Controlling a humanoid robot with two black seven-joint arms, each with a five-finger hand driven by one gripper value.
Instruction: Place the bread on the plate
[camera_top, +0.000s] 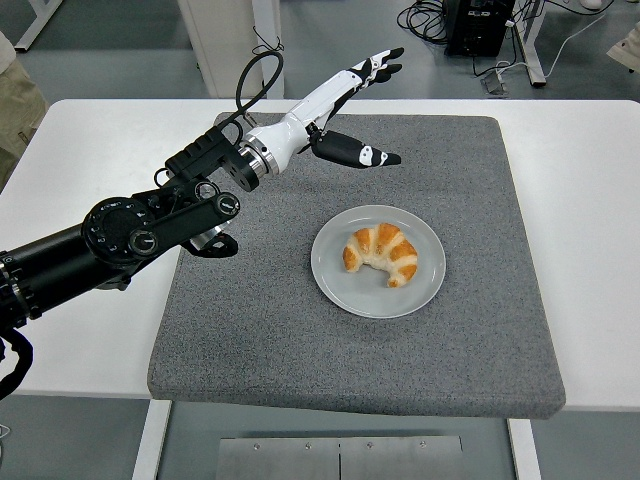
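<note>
Bread (381, 254) lies on plate (340, 285); left hand (345, 105) (fingers spread) seemingly raised.

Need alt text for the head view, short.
A croissant lies on a grey plate set on a grey mat covering a white table. The robot's left hand hangs open above the mat, behind the plate, holding nothing.
</note>
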